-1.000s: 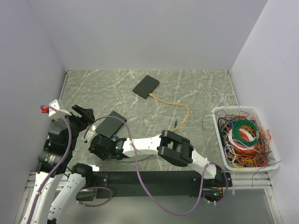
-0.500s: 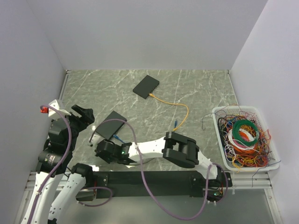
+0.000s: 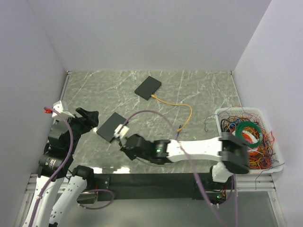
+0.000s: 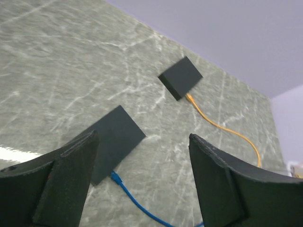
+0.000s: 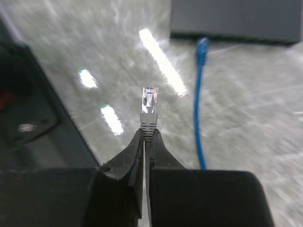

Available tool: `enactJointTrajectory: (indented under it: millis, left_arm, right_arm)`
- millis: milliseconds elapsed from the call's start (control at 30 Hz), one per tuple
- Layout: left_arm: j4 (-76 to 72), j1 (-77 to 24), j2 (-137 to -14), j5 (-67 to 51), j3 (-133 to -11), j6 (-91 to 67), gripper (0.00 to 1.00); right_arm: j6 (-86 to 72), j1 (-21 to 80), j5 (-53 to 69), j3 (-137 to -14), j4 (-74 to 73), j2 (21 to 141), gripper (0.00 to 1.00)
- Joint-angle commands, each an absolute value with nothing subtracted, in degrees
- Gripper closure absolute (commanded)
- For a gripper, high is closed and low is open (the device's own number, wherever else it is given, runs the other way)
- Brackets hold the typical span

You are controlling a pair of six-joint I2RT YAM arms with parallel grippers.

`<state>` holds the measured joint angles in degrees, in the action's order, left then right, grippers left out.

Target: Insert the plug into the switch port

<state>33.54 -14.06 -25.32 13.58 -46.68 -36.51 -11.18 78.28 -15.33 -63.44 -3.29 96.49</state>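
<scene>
The right pincer (image 5: 144,136), its arm stretching low, is clamping the plug (image 5: 150,105) near the switch (image 5: 232,19) and its blue cable (image 5: 199,109); the left pincer (image 4: 142,142) is gaping alongside.

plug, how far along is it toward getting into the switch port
Done: the right gripper is shut on the plug by its boot, clear connector sticking out front. In hand: the plug is held short of the near switch, not touching it; a blue cable already meets that switch's edge. Left: line the plug up with a port and push it in. The left gripper is open, holding nothing.
</scene>
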Motion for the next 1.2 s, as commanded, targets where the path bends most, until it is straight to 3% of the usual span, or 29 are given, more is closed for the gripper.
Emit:
enactJointTrajectory:
  millis: [0, 267, 533, 700, 933, 1167]
  left_arm:
    - [29.4, -13.8, -25.9, 5.4, -45.8, -33.8, 0.21]
    - [21.4, -13.9, -26.4, -7.9, -42.1, -35.1, 0.25]
    - [1.0, -13.9, -20.0, -28.5, -30.8, -42.1, 0.28]
    - [-7.2, -13.9, -18.0, -34.0, -27.9, -44.7, 0.27]
    - [-16.1, -13.9, -16.2, -40.2, -25.3, -48.6, 0.3]
    - [-14.9, -13.9, -16.0, -39.5, -26.0, -47.3, 0.32]
  right_arm:
    - [-14.5, 76.0, -11.8, -58.6, -0.1, 84.5, 1.0]
    - [-21.5, 67.1, 9.9, -46.3, 13.5, 67.2, 1.0]
    - [-29.0, 60.9, 26.8, -39.6, 26.0, 62.5, 1.0]
    - [-35.6, 55.8, 37.5, -35.7, 37.4, 62.4, 1.0]
    - [-42.7, 53.0, 43.7, -33.4, 48.0, 63.0, 1.0]
    - [-38.0, 53.0, 40.9, -34.3, 41.7, 61.4, 1.0]
